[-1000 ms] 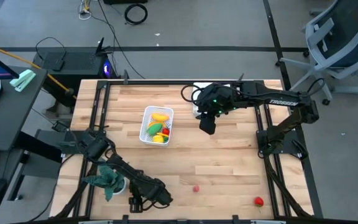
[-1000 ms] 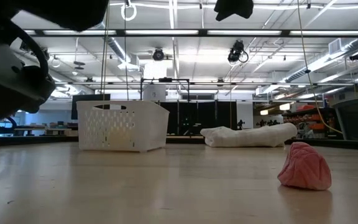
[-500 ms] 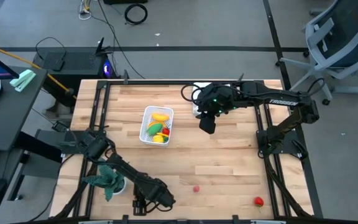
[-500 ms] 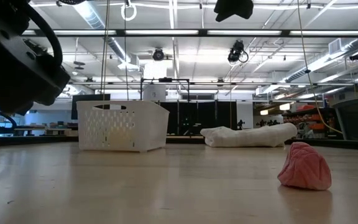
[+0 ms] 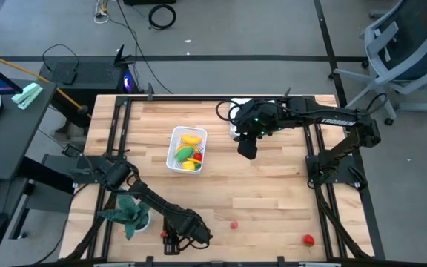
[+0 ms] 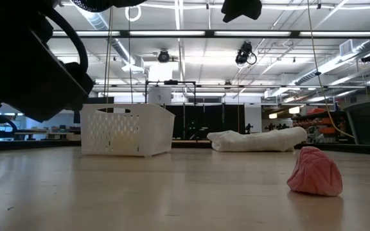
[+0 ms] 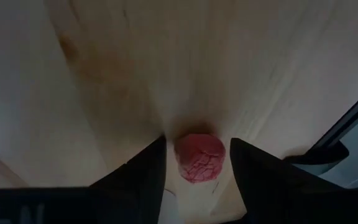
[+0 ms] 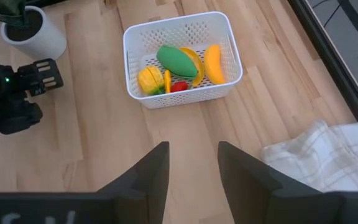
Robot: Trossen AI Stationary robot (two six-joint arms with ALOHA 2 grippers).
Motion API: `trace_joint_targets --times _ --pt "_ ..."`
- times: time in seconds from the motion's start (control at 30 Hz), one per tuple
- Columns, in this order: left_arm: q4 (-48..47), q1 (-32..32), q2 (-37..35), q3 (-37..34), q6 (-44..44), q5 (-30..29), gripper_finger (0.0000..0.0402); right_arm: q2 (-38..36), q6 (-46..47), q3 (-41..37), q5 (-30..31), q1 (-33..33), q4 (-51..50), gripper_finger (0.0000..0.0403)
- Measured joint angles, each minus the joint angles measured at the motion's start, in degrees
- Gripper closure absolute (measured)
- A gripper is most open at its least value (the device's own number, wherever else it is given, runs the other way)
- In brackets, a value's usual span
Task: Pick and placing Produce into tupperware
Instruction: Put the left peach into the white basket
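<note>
The left gripper (image 5: pixel 199 236) hung low near the table's (image 5: pixel 273 193) front edge with its fingers spread, the pink piece (image 7: pixel 199 157) lying between them but ungrasped. The right gripper (image 5: pixel 247 148) waited, released, beside the tupperware (image 8: pixel 229 31), which held the banana (image 8: pixel 212 63), green piece (image 8: pixel 176 60) and others.

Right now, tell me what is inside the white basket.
The white basket holds a green piece, a banana, a yellow-green piece and something small and red. Anything beneath them is covered.
</note>
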Motion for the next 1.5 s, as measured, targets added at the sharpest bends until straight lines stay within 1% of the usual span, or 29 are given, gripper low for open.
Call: trace_joint_targets --times 0.1,0.4,0.87,1.07,1.2,1.3,1.37,1.5 --pt "0.02 -0.01 0.0 0.0 -0.52 -0.04 0.0219 0.0 0.0 0.0 0.0 0.02 0.0 0.0258" --pt "0.0 -1.29 -0.02 0.0 -0.74 -0.33 0.02 0.0 0.0 0.0 0.0 0.02 0.0 0.0258" --pt "-0.03 -2.1 -0.04 0.0 -1.11 -1.57 0.0187 0.0 0.0 0.02 0.0 0.06 0.0 0.0258" --pt "-0.05 -3.37 -0.15 0.07 -1.15 -4.9 0.0192 0.0 0.02 0.02 0.0 0.06 0.0 0.0258" --pt "-0.7 -3.37 -0.17 0.07 -1.13 -5.64 0.0193 0.0 0.02 0.02 0.0 0.06 0.0 0.0258" --pt "-0.96 -3.37 -0.15 0.04 -1.09 -5.86 0.02 0.0 0.02 0.02 0.0 0.06 0.0 0.0258" --pt "-1.1 -3.37 -0.13 0.02 -1.11 -6.01 0.0212 0.0 0.02 0.02 0.0 0.06 0.0 0.0258" --pt "-1.18 -3.37 -0.11 0.0 -1.41 -7.49 0.0258 0.0 0.02 0.02 0.0 0.06 0.0 0.0258"
